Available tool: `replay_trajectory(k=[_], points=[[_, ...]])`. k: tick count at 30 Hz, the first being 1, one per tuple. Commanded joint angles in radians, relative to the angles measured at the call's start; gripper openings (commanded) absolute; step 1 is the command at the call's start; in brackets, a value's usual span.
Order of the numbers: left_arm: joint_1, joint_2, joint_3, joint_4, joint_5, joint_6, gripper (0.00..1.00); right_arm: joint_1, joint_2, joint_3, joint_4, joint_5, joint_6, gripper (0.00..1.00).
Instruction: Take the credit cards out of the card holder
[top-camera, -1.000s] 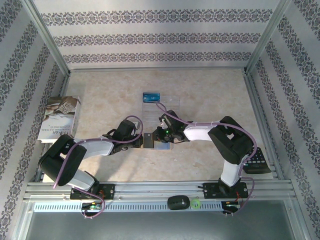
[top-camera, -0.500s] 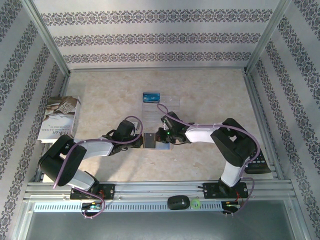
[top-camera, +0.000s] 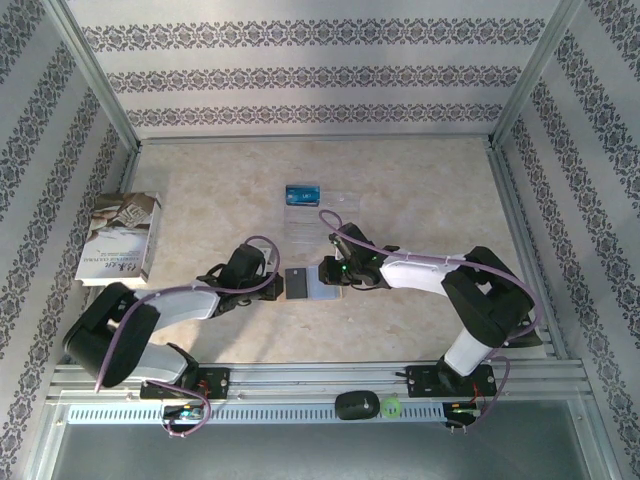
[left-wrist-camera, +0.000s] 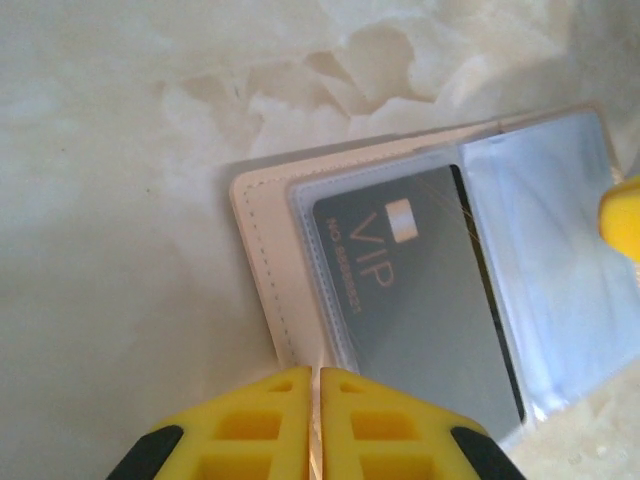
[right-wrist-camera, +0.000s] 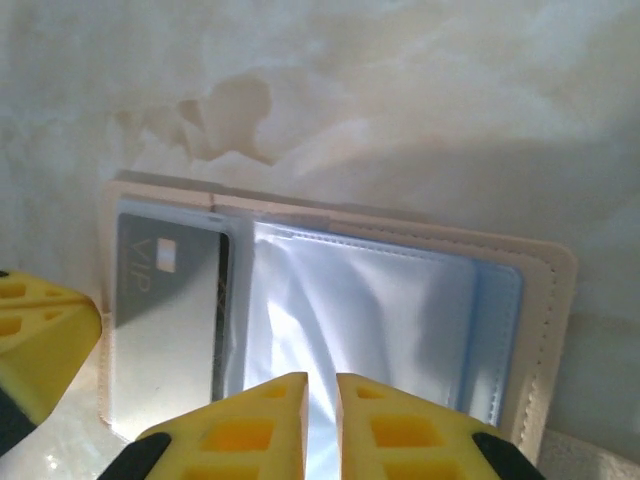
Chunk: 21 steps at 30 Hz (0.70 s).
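Tan stitched edging framed the small flat folding card holder, which lay spread open at the middle of the table between the two grippers, with its pale blue-grey lining and glossy clear sleeves facing up. A blackish rectangular plastic card with pale "VIP" print sat inside the sleeve of the left leaf. The bright blue plastic card lay well apart, farther back, on the far end of a clear plastic tray.

The left gripper, with blocky yellow fingers, was at the edge of the dark card's leaf, its jaws drawn to a thin slit. The right gripper was over the crinkled empty sleeve, its jaws nearly together. Whether either pinched anything could not be told.

The table was smooth and matt, marbled in cream and beige. A pale paperback book lay at its left edge. Wallpaper striped with dark damask bands lined three sides, and a ribbed aluminium rail ran along the near edge, with a black oval mouse and a small green ring below it.
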Motion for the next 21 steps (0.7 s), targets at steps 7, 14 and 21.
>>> replay_trajectory(k=[7,14,21], points=[[-0.008,0.041,0.057,0.019,-0.006,-0.002,0.11,0.030,0.041,0.078,0.034,-0.136,-0.028,0.23],[-0.013,0.095,0.058,0.040,-0.014,0.015,0.20,0.051,0.057,0.111,-0.055,-0.049,-0.076,0.25],[-0.120,-0.041,0.076,-0.080,-0.209,0.079,0.34,0.047,0.010,0.062,-0.055,0.037,-0.077,0.23]])
